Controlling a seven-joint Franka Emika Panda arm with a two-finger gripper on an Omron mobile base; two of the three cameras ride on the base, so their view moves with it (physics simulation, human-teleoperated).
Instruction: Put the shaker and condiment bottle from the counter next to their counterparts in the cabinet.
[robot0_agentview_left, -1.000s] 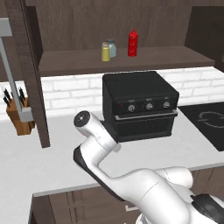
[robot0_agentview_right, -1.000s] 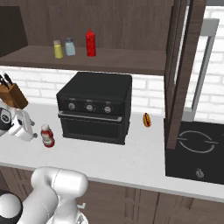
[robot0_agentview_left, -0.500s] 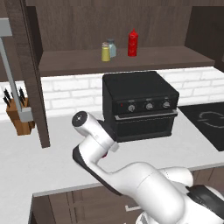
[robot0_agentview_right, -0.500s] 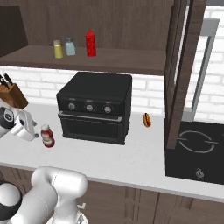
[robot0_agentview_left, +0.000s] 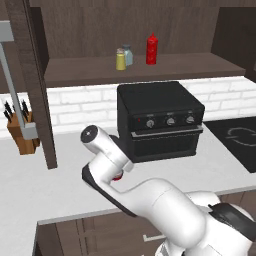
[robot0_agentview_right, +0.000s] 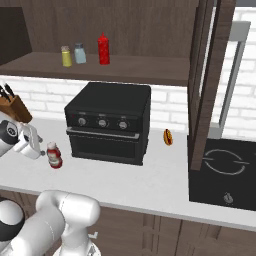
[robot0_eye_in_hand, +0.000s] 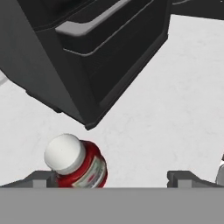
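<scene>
In the hand view, the condiment bottle (robot0_eye_in_hand: 76, 164) stands upright at lower left on the counter (robot0_eye_in_hand: 175, 109), just inside the left fingertip (robot0_eye_in_hand: 41, 178). The gripper (robot0_eye_in_hand: 111, 179) is spread wide, holding nothing. The black oven (robot0_eye_in_hand: 87, 52) crowds the upper left; bare counter stretches right.

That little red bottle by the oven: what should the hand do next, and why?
Probably slide sideways to centre over the condiment bottle before descending. The gripper is open, but the bottle stands upright close beside one fingertip, not midway between them. The yellow shaker already sits in the cabinet.
</scene>
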